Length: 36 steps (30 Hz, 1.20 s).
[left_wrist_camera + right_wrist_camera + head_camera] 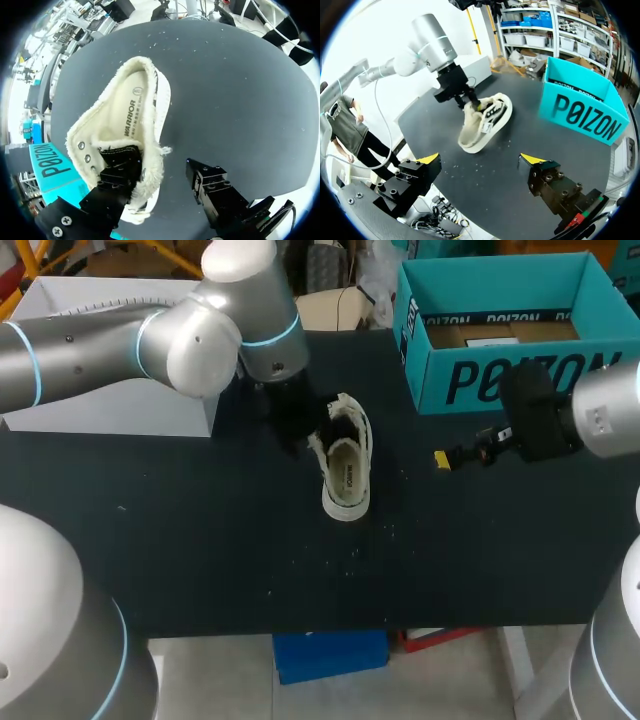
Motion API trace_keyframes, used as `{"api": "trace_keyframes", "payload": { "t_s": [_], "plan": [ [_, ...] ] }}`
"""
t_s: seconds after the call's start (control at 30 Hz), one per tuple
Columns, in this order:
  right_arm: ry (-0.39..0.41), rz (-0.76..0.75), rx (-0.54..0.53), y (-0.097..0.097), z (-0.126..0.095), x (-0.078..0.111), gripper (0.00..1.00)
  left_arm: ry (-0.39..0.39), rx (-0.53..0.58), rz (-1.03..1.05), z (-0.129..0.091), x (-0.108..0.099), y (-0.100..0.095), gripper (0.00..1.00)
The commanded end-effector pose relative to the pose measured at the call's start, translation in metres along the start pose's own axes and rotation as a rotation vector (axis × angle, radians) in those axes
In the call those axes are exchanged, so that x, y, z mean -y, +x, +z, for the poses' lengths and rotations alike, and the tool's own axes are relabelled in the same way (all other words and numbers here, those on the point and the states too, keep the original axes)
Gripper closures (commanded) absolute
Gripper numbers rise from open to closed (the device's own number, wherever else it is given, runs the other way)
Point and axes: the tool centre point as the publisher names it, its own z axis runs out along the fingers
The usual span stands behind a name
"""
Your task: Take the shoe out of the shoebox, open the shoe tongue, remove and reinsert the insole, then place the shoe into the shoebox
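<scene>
Fingers wide apart on the right arm only: left fingers [117, 182], partly open, have one inside the shoe [125, 125], gripping nothing; right fingers [415, 175] empty.
Shoe lies on bench [200, 550], outside shoebox [520, 380]; unpinned, it may slide or roll if tongue is pulled.

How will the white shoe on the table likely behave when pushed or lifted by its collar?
The shoe has a frayed fabric collar, so it probably flexes when pinched. Its flat sole suggests it would slide rather than roll. It looks light, so a push may tip it sideways.
</scene>
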Motion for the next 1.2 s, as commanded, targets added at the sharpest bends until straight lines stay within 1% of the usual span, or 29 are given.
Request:
{"api": "trace_keyframes", "payload": {
  "t_s": [0.03,0.27,0.4,0.5,0.57,0.6,0.63,0.77,0.9,1.0,1.07,1.2],
  "plan": [
    [0.003,0.001,0.0,0.0,0.001,-0.001,0.0,-0.015,-0.014,0.02,0.01,-0.004,-0.008,0.53],
    [0.003,0.001,0.0,0.0,0.001,-0.001,0.0,-0.029,-0.03,0.007,0.022,-0.011,-0.011,0.58],
    [0.003,0.001,0.0,0.0,0.001,-0.001,0.0,-0.057,-0.028,0.006,0.023,-0.01,-0.013,0.66],
    [0.003,0.001,0.0,0.0,0.001,-0.001,0.0,-0.071,-0.031,0.011,0.025,-0.008,-0.013,0.67],
    [0.003,0.001,0.0,0.0,0.001,-0.001,0.0,-0.078,-0.03,0.005,0.027,-0.008,-0.013,0.73],
    [0.003,0.001,0.0,0.0,0.001,-0.001,0.0,-0.08,-0.03,0.005,0.027,-0.008,-0.013,0.79],
    [0.003,0.001,0.0,0.0,0.001,-0.001,0.0,-0.079,-0.032,0.006,0.028,-0.008,-0.013,1.0],
    [0.003,0.001,0.0,0.0,0.001,-0.001,0.0,-0.086,-0.045,0.032,0.029,-0.005,-0.012,1.0],
    [0.003,0.001,0.0,0.0,0.001,-0.001,0.0,-0.073,-0.055,0.063,0.014,-0.003,-0.01,1.0],
    [0.003,0.001,0.0,0.0,0.001,-0.001,0.0,-0.052,-0.096,0.087,0.0,0.001,-0.01,1.0],
    [0.003,0.001,0.0,0.0,0.001,-0.001,0.0,-0.048,-0.092,0.068,-0.013,0.002,-0.012,1.0],
    [0.003,0.001,0.0,0.0,0.001,-0.001,0.0,-0.094,-0.107,0.037,-0.049,0.006,-0.022,1.0]
  ]
}}
